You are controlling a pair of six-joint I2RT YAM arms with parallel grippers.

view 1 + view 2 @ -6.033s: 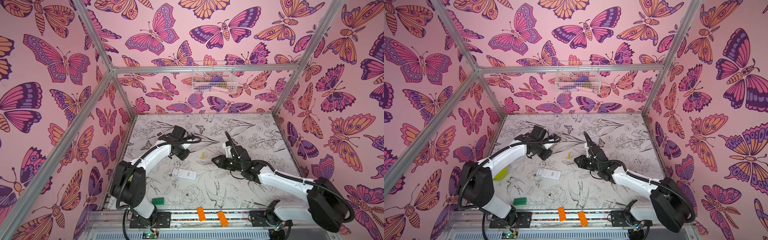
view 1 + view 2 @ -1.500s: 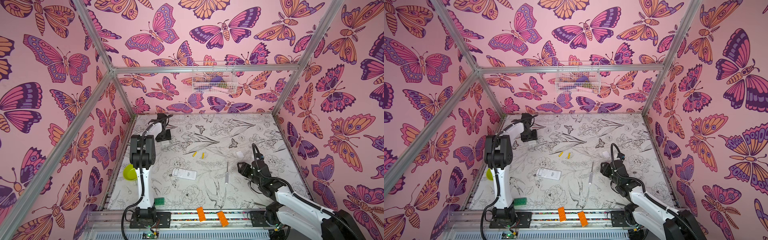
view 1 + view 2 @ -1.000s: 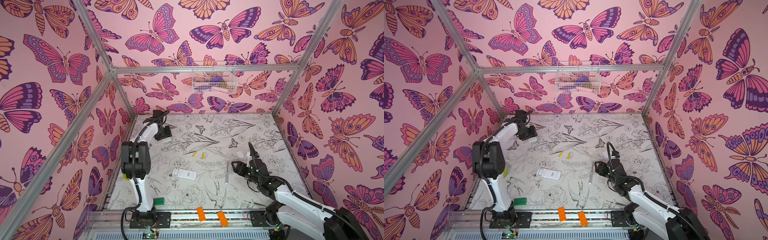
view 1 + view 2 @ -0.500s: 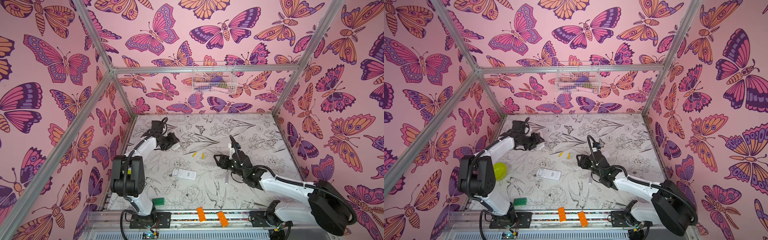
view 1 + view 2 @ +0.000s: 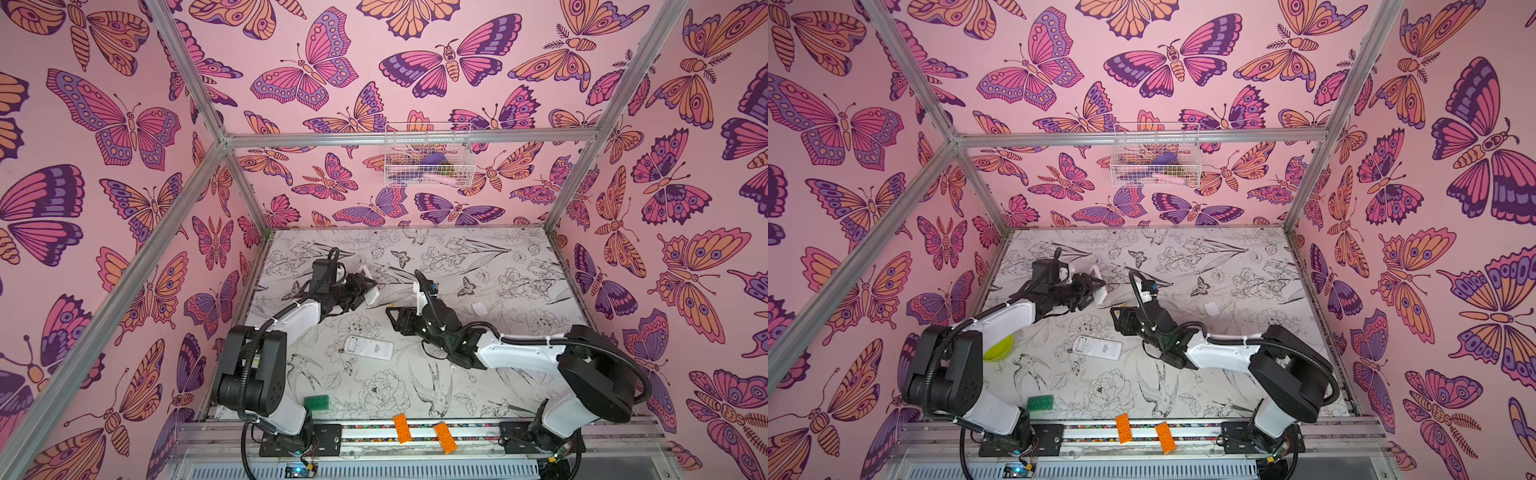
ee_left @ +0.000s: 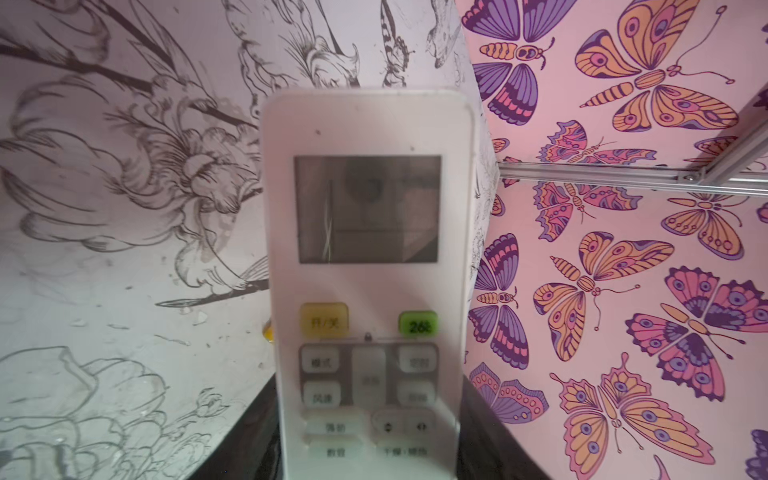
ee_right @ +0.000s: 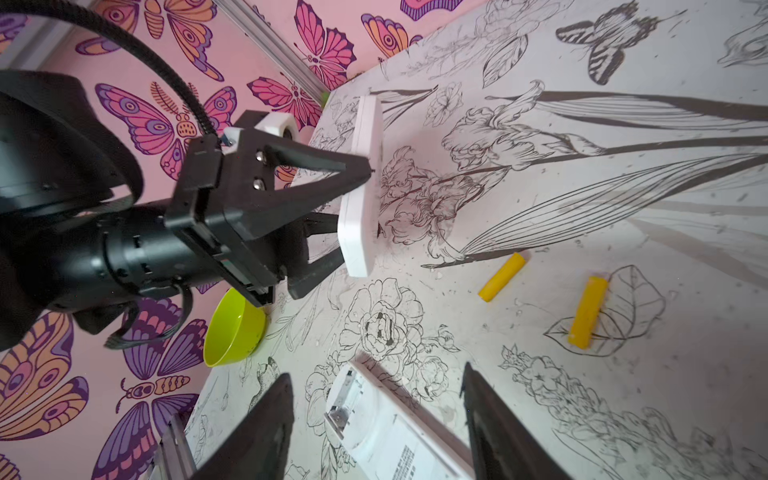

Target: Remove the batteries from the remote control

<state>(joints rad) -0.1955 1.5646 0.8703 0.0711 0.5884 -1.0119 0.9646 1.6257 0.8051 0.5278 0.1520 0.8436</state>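
Observation:
My left gripper (image 6: 370, 395) is shut on a white remote control (image 6: 365, 208) with a screen and buttons, held above the table's left-middle (image 5: 368, 291). In the right wrist view this remote (image 7: 360, 187) shows edge-on. A second white remote (image 5: 369, 348) lies face down on the table with its battery bay (image 7: 345, 399) uncovered. My right gripper (image 7: 374, 415) hovers open well above the table, holding nothing, and in a top view sits behind and right of that remote. Two yellow batteries (image 7: 502, 276) (image 7: 588, 318) lie loose on the table.
A small white cover (image 5: 479, 308) lies behind my right arm. A lime bowl (image 5: 998, 348) sits by the left wall. A green brick (image 5: 316, 402) and two orange bricks (image 5: 402, 427) lie along the front edge. A wire basket (image 5: 428, 156) hangs on the back wall.
My left arm swung from the back-left corner toward the middle, carrying its remote. My right gripper came in from the right side toward the remote in my left gripper.

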